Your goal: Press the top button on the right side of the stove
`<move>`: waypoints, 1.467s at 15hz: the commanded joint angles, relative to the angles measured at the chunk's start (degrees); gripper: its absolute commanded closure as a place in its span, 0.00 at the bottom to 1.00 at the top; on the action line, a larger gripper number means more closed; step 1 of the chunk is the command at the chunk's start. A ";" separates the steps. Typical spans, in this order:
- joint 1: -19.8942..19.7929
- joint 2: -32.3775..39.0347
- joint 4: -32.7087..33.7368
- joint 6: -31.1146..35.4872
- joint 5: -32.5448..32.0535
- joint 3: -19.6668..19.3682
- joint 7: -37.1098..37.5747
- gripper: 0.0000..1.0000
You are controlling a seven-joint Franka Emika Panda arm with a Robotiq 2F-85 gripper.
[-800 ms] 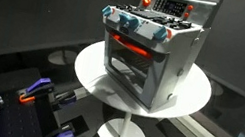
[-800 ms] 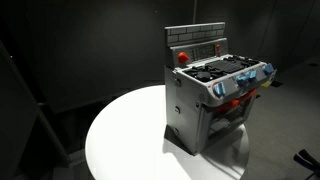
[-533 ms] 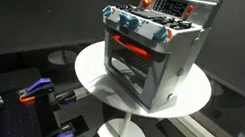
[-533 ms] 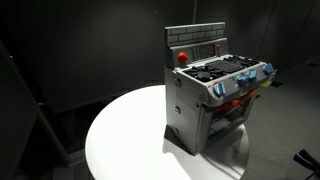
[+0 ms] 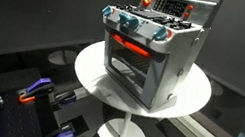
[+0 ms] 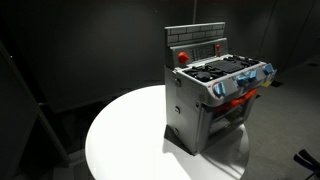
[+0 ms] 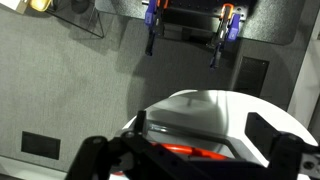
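Stove: the stove [image 5: 151, 48] [image 6: 215, 95] stands upright on a round white counter [image 5: 194, 96] [image 6: 125, 130], toward one edge in both exterior views.
Stove front: an oven window [image 5: 131, 48] [image 6: 235, 100] with a red handle across its top sits under a row of blue-white knobs [image 5: 136, 22] [image 6: 240, 82].
Stove back: an upright back panel [image 5: 179, 5] [image 6: 195, 40] rises behind the burners, with a red round button [image 6: 181, 57] at one end.
Stove sides: plain grey faces; any side buttons are too small to tell.
Claw: seen only in the wrist view, the claw [image 7: 190, 152] has its two dark fingers [image 7: 100, 152] spread wide, with nothing held between them.
Claw to stove: the red oven handle shows low between the fingers in the wrist view, with the white counter [image 7: 215, 105] just above it; the claw is apart from the stove, touching nothing.
Surroundings: dark floor and walls; blue-and-orange clamps [image 7: 152, 25] [image 5: 35, 92] hang on a black frame, well apart from the counter.
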 commanded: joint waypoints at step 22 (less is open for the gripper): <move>-4.22 28.00 23.63 19.50 -7.25 -1.01 14.26 0.00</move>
